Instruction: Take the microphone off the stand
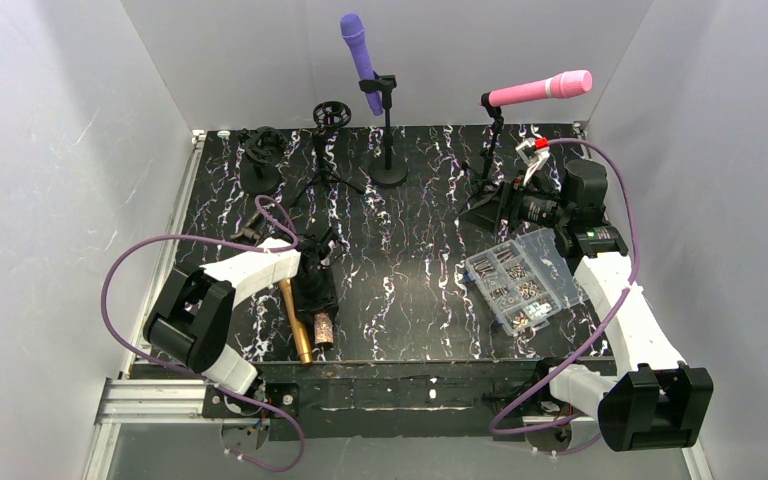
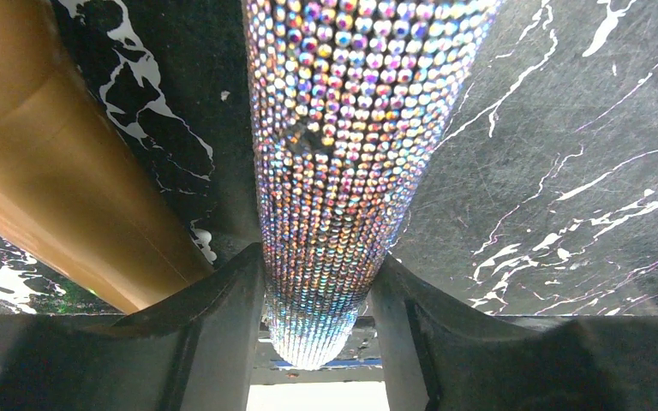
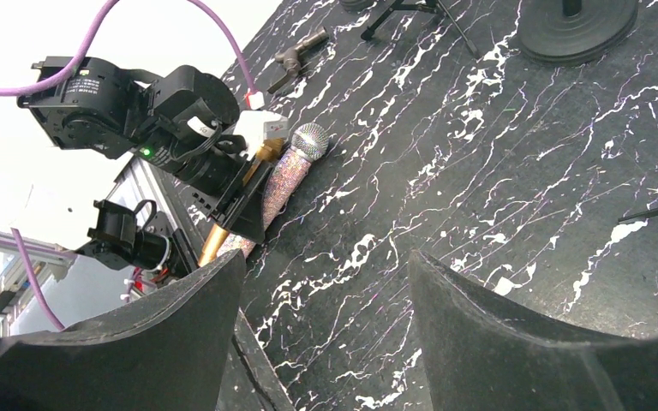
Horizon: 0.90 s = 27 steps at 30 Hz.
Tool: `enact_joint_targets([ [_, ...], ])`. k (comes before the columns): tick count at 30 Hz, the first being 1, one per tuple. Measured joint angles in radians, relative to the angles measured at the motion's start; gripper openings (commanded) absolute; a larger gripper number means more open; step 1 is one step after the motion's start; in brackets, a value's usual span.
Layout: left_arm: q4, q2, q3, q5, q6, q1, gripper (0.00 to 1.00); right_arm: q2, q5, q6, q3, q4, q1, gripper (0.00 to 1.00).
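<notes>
**Two microphones sit in stands at the back of the desk.**

From above, the pink microphone (image 1: 540, 90) lies tilted in its stand (image 1: 493, 135) at the back right. The purple microphone (image 1: 357, 55) stands in the middle. The right end effector (image 1: 482, 212) is low beside the pink one's stand, near a box of small parts (image 1: 520, 282). The left end effector (image 1: 317, 262) is over a sparkly microphone (image 1: 322, 328) that lies by a gold microphone (image 1: 295, 318).

The left wrist view shows the fingers pressed against both sides of the sparkly handle.

The right wrist view shows fingers wide apart, holding nothing.

The pink microphone looks hard, light and smooth, so it may slip. I think the best hold is on its handle. The thin stand could tip over.
</notes>
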Motion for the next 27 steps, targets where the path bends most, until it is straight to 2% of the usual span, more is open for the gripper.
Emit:
enact_joint_targets([
  [11, -0.014, -0.009, 0.031, 0.003, 0.004, 0.000, 0.60, -0.003, 0.006, -0.006, 0.000, -0.003, 0.000, 0.77],
  [27, -0.109, -0.127, 0.121, -0.016, 0.048, 0.039, 0.71, -0.023, 0.027, -0.049, 0.000, -0.032, -0.008, 0.78],
])
